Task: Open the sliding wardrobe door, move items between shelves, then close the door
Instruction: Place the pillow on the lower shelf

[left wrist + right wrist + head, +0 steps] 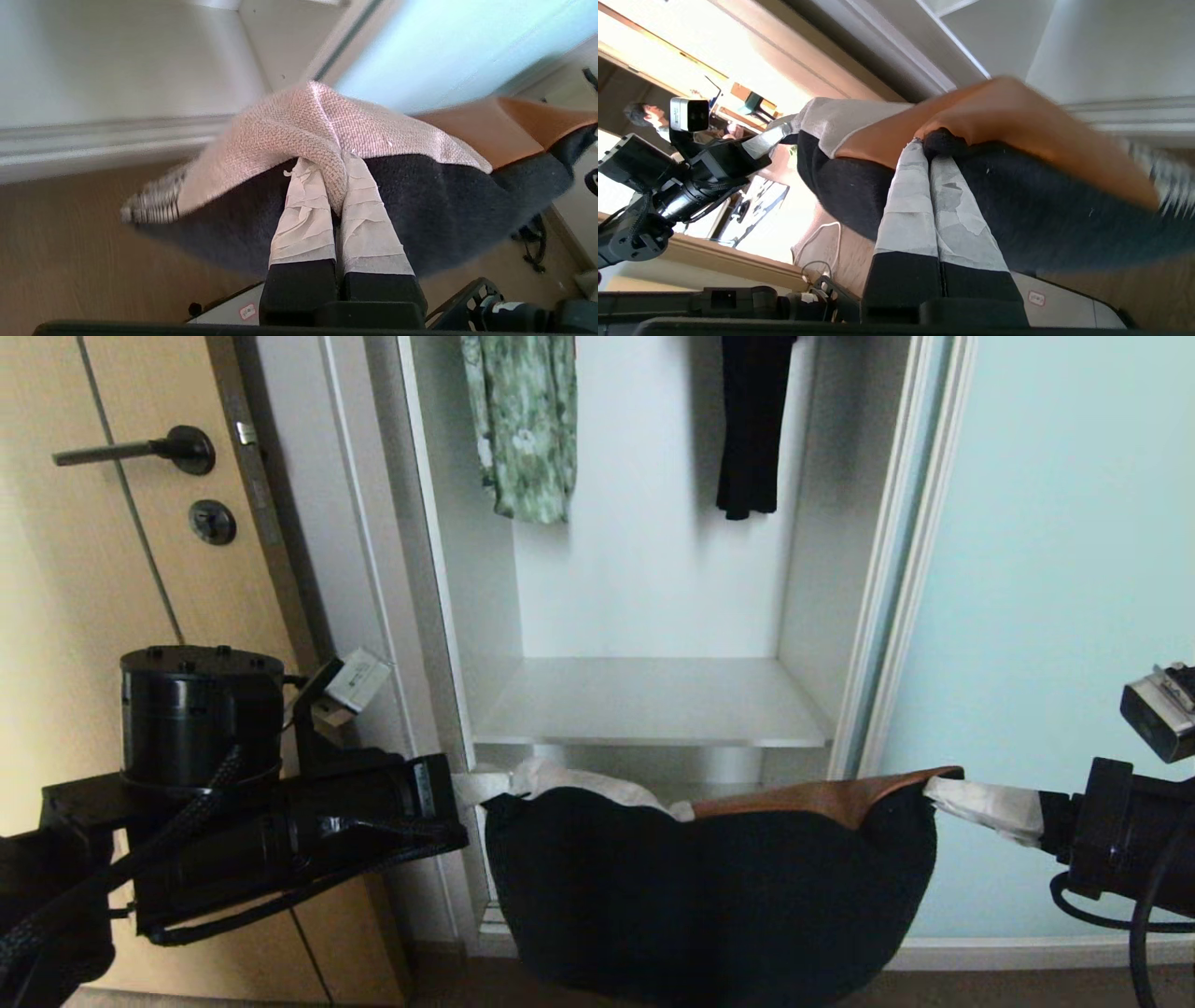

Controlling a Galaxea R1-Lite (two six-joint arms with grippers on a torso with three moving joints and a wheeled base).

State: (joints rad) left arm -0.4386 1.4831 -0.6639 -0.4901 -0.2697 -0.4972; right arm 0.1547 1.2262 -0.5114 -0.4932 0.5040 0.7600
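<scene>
Nearest the camera, a soft cushion, mostly black with a rust-orange piece and a white knitted piece on top, hangs slung between the two hands, sagging in the middle. The left hand (pixel 471 786) pinches the cushion's left end, its tape-wrapped fingers (pixel 303 219) clenched together on the white knit. The right hand (pixel 943 791) is clenched on the right end, where the orange fabric folds over the black. Just behind and above the cushion lies a flat white shelf (pixel 653 705) inside the open wardrobe. Farther up hang a green floral garment (pixel 525 425) and a slim black garment (pixel 752 425). The frosted pale blue-green sliding door (pixel 1055 569) stands to the right.
</scene>
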